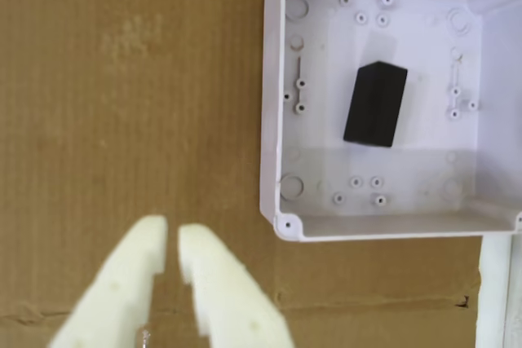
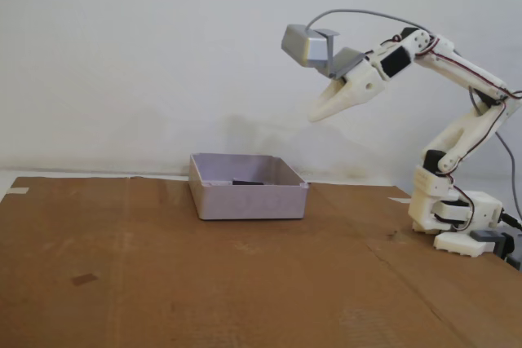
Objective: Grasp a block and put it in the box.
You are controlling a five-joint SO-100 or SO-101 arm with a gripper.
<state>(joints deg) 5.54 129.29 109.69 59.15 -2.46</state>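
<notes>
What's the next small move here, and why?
Probably just retract toward rest. The block already lies inside the box, and the pincer is nearly shut, holds nothing, and is raised well above the cardboard in the fixed view. Nothing else to pick shows.

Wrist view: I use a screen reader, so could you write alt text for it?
A black block lies inside the pale box at upper right. The cream pincer, nearly shut and empty, points up from the lower left over brown cardboard.
</notes>
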